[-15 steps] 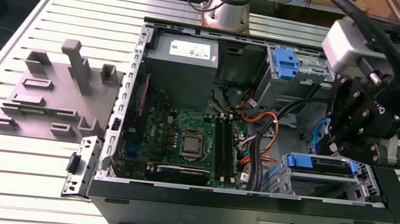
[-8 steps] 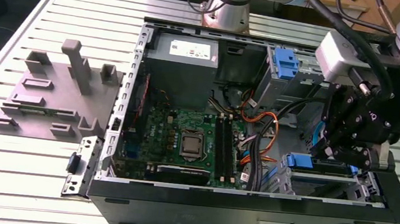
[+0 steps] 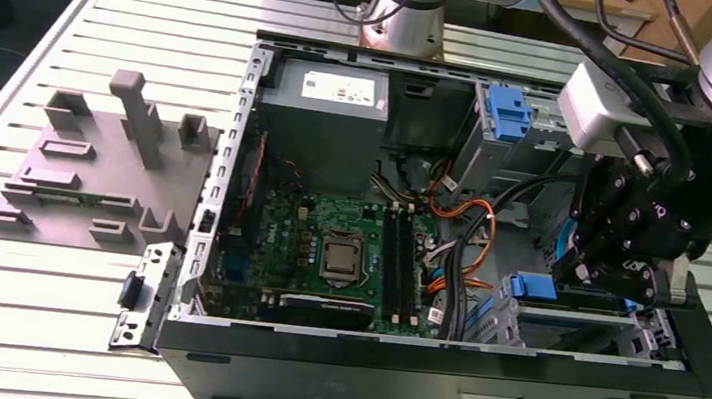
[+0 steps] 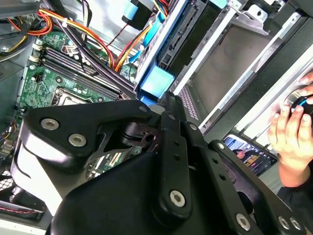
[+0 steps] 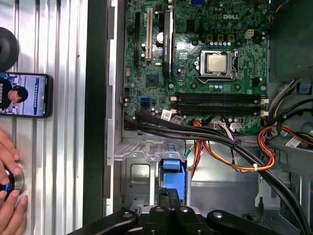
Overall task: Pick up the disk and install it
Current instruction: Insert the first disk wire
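Jaws hidden by the linkage: I cannot tell whether they grip. The gripper point(image 5: 171, 198) sits right at the blue end of the disk point(image 5: 172, 177), which lies in the drive cage in a corner of the computer case point(image 3: 444, 371), beside the motherboard point(image 5: 205, 63). A hand point(image 5: 10, 196) and a phone point(image 5: 24, 95) rest on the table point(image 3: 47, 325).

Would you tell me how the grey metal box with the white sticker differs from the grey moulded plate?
The grey stickered box sits inside the computer case; the grey moulded plate lies outside on the slatted table. The box is a plain block; the plate carries upright posts. Both are grey.
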